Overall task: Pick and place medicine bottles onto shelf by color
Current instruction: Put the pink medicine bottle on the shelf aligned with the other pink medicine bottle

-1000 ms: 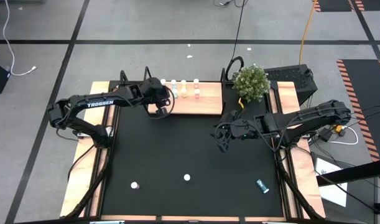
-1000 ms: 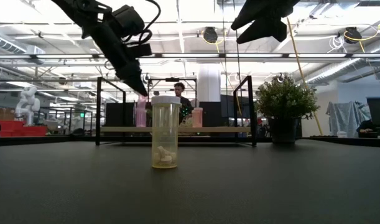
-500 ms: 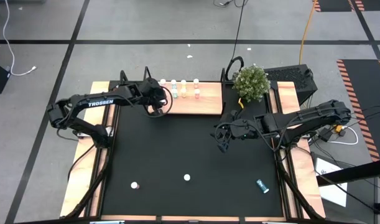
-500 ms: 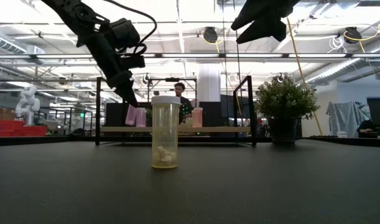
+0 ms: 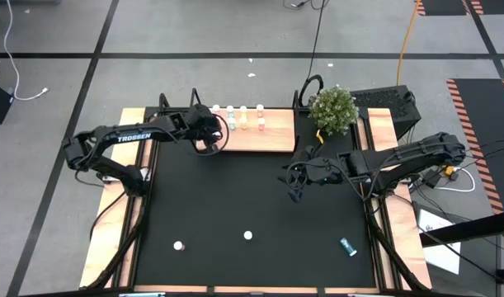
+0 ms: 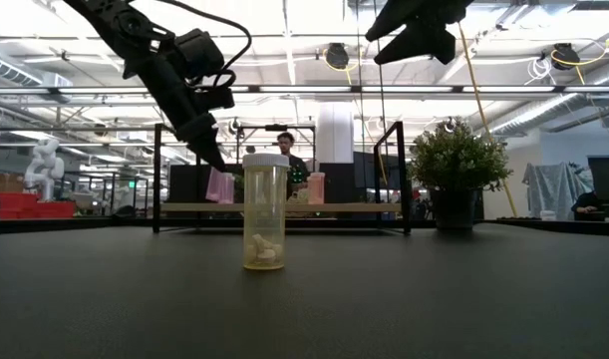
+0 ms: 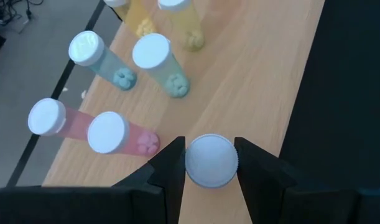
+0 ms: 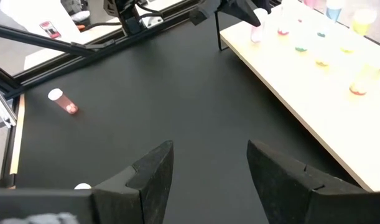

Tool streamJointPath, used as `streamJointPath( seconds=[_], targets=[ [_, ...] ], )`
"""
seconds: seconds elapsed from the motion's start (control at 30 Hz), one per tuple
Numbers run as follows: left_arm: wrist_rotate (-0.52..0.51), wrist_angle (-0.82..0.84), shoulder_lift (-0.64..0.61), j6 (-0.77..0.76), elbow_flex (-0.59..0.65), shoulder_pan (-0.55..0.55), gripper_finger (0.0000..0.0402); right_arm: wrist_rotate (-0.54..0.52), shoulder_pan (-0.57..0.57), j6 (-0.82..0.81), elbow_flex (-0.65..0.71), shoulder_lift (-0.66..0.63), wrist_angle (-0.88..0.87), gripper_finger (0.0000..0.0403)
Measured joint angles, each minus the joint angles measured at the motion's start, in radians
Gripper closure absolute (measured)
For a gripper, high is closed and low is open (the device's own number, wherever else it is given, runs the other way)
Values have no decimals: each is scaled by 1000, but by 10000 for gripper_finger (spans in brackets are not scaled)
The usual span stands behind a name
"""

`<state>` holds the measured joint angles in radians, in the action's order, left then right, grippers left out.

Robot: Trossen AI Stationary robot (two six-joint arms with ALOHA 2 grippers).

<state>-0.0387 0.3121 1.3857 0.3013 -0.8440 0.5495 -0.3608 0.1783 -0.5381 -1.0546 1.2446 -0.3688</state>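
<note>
Bottles are my business, and one sits between my left jaws [image 7: 209,165] right now: its white cap [image 7: 210,160] fills the gap between my two fingers, which press it on both sides. In the last second I have carried it down and toward the near left corner of the shelf [image 5: 268,139], and over the last half second I have hardly moved, so I judge I am settling it next to the pinks. Just past my fingertips, at about ten o'clock from the cap, two pink bottles [image 7: 124,135] stand on the light wood; farther at eleven o'clock come two blue-green ones [image 7: 160,67], and beyond those the yellow ones [image 7: 180,25]. That suggests the colour groups are forming and this bottle belongs at the pink end; I cannot see its body colour.

My right jaws [image 5: 294,183] hang wide open and empty over the table's middle, at about three o'clock from the left arm, unchanged. Three bottles still wait on the table [image 5: 235,198]: two upright near the front edge [image 5: 247,236] and one lying at five o'clock [image 5: 348,246].
</note>
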Motion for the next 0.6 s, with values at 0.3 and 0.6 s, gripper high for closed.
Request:
streamJointPath(
  seconds=[0.3,0.6],
  targets=[
    [-7,-11,30,-25,0,0,268,0,0,0,0,0,-1,204],
    [-23,-25,35,-54,0,0,244,0,0,0,0,0,-1,204]
  ],
)
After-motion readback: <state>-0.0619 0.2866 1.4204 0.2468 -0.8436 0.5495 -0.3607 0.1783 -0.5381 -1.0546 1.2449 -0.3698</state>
